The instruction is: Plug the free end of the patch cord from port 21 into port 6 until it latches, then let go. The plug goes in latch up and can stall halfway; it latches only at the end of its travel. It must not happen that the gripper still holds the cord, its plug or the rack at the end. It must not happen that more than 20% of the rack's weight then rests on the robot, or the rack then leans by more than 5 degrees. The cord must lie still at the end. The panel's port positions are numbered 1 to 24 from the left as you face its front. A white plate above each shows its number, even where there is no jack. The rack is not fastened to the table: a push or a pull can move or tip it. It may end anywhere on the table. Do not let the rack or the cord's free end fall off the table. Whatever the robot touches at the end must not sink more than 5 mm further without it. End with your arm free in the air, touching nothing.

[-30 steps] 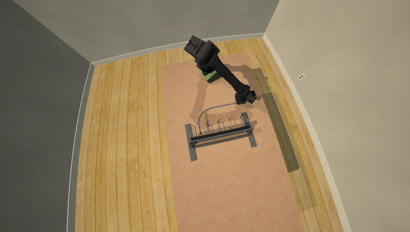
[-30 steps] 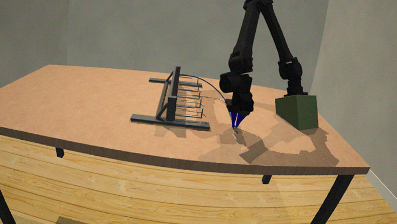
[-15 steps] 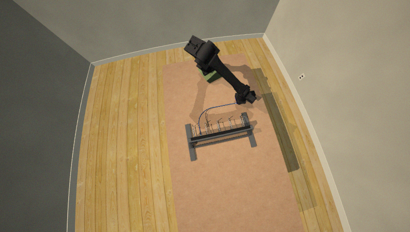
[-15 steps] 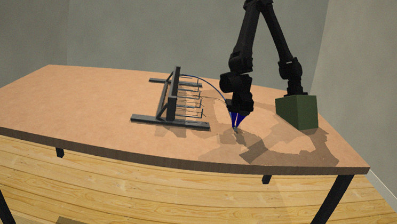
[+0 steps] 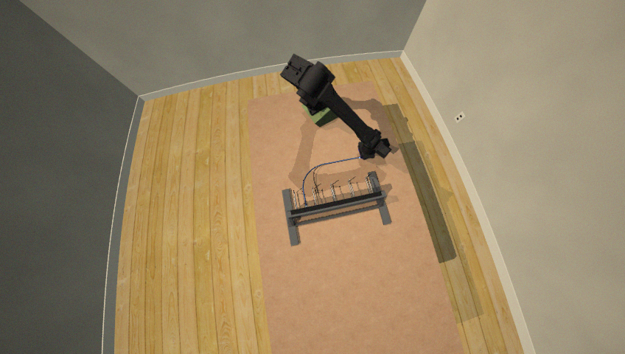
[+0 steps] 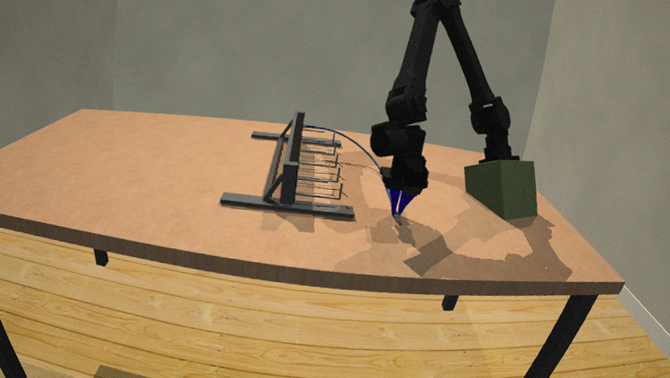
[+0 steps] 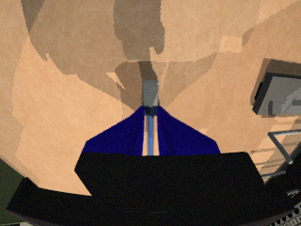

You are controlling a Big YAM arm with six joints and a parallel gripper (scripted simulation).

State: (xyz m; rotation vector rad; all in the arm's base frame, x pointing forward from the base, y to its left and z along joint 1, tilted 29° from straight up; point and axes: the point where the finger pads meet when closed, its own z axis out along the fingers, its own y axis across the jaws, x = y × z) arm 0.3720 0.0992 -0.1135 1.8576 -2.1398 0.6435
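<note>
The rack (image 5: 337, 203) (image 6: 291, 157) stands upright on its two feet. The blue patch cord (image 5: 337, 161) (image 6: 351, 139) leaves the panel near its far end in the exterior view, arches down and runs to the gripper. My gripper (image 6: 395, 213) (image 7: 150, 111) points down, low over the table on the panel's cord side, off the rack's near end in the exterior view. It is shut on the cord's plug (image 7: 150, 91), a pale grey block that sticks out beyond the blue fingertips. The cord runs back between the fingers. The latch and the port numbers cannot be made out.
Thin metal wire guides (image 6: 339, 175) (image 7: 279, 146) stick out from the panel towards the arm's side. One rack foot (image 6: 321, 210) (image 7: 287, 91) lies near the gripper. The arm's green base block (image 5: 322, 116) (image 6: 518, 193) stands behind. The table's long edge (image 6: 384, 282) runs along the near side.
</note>
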